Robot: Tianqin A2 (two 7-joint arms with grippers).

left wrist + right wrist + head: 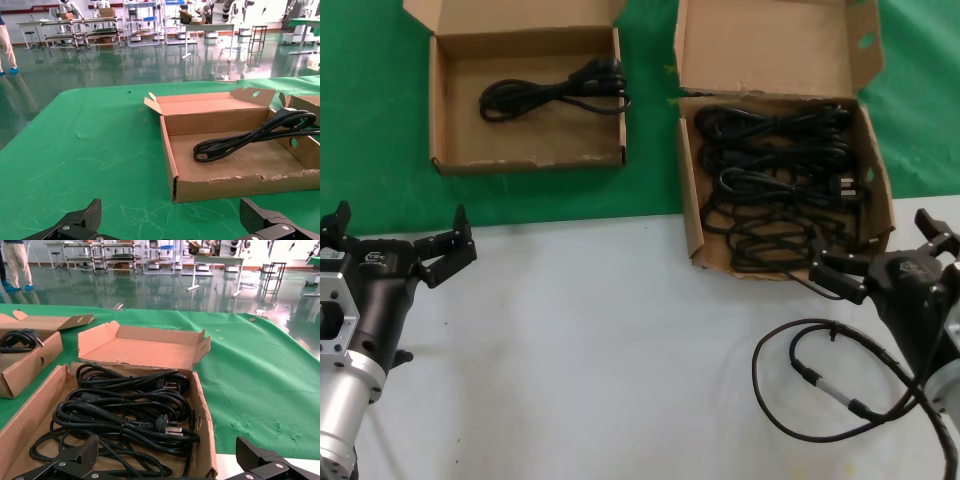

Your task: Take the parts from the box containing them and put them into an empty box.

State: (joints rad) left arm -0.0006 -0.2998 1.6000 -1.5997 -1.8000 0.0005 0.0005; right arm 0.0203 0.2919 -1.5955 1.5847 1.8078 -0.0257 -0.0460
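The table point(620, 340) before me was half green cloth, half pale surface. On the green, to my right, sat the deep box point(775, 150) with its tall tabbed flap raised, filled with a tangle of black power cords point(775, 185). To my left, a small gap away from it, sat the shallow box point(525, 95) with the ragged front rim; one coiled cord point(555, 92) lay inside it, plug end toward the deep box.

My right gripper point(880, 262) hovered just at the near rim of the deep box, fingers spread wide, nothing held. My left gripper point(395, 240) hung over the pale surface near the cloth's edge, short of the shallow box, likewise wide open and empty.

A thin looped black cable point(820, 385) with a metal connector lay on the pale surface beside my right arm.
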